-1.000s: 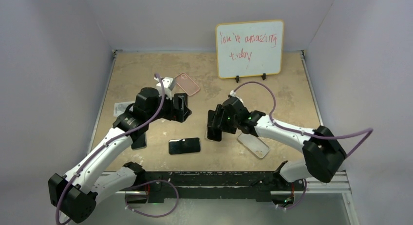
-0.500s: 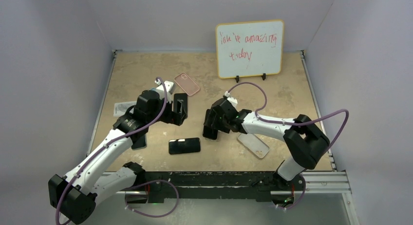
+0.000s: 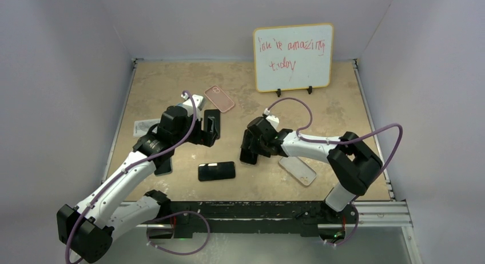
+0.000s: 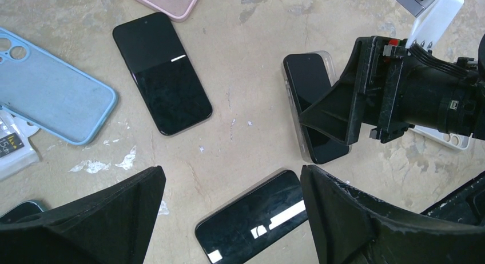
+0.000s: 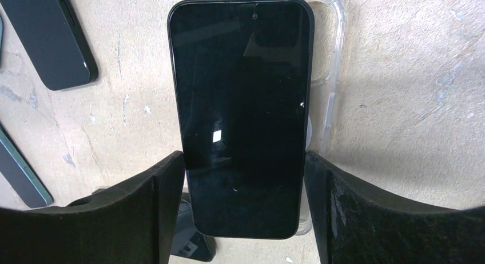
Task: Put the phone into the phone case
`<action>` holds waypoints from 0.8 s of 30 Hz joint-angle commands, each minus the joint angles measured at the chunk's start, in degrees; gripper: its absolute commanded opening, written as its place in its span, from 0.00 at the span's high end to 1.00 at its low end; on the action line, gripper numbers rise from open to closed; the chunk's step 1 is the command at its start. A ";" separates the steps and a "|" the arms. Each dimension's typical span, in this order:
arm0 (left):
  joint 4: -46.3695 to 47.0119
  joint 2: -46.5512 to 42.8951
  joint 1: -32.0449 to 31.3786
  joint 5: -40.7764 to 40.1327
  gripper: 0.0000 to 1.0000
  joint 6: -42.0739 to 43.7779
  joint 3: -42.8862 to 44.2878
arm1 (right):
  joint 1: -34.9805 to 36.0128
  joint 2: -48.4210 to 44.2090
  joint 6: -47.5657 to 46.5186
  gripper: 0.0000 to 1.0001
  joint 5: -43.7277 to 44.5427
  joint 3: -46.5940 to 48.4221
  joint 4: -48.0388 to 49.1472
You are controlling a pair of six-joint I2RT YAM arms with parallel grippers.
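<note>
My right gripper is opening around a black phone, screen up, one finger on each long edge. The phone lies over a clear phone case on the table, shifted a little left of it, so the case's right rim and camera cut-out stick out. In the top view this gripper is at mid-table. The left wrist view shows the phone and the case rim too. My left gripper is open and empty, above the table to the left.
A second black phone lies near the front, under my left gripper. A third phone, a blue case and a pink case lie left and behind. A whitish case lies right. A whiteboard stands at the back.
My right arm has drawn in and shifted the gripper with the phone slightly left; its elbow has folded closer. My left gripper has edged slightly toward the front.
</note>
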 commanded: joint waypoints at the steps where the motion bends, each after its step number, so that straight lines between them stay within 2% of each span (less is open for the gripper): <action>1: 1.26 -0.47 -0.06 -1.15 0.07 -0.20 0.09 | 0.13 -1.95 1.32 0.22 3.62 1.43 -0.29; 4: 0.94 -0.34 -0.05 -1.58 0.08 0.01 0.29 | 0.15 -2.56 1.39 0.16 3.46 1.79 -1.44; 9: 0.82 -0.57 -0.05 -2.24 0.07 -0.06 0.78 | 0.13 -3.92 -0.04 0.15 0.76 2.89 -3.08; 13: 1.67 1.70 0.00 0.93 0.06 -2.46 1.43 | 0.13 -6.04 -2.28 0.18 -2.82 3.05 -5.34; 17: 3.92 5.92 -0.06 6.88 0.05 -6.33 1.66 | -0.11 -8.95 -4.70 0.26 -1.47 1.09 -5.00; 18: 5.15 7.02 -0.06 8.91 0.07 -7.20 1.48 | -0.27 -9.46 -5.38 0.28 -1.29 0.88 -5.34; 21: 10.59 10.61 0.00 17.16 0.20 -9.23 0.19 | -1.32 -11.46 -6.27 0.35 0.25 -0.21 -6.59; 24: 15.25 14.67 -0.14 22.19 0.28 -11.38 -0.42 | -3.63 -14.74 -7.01 0.38 -1.47 -5.42 -2.53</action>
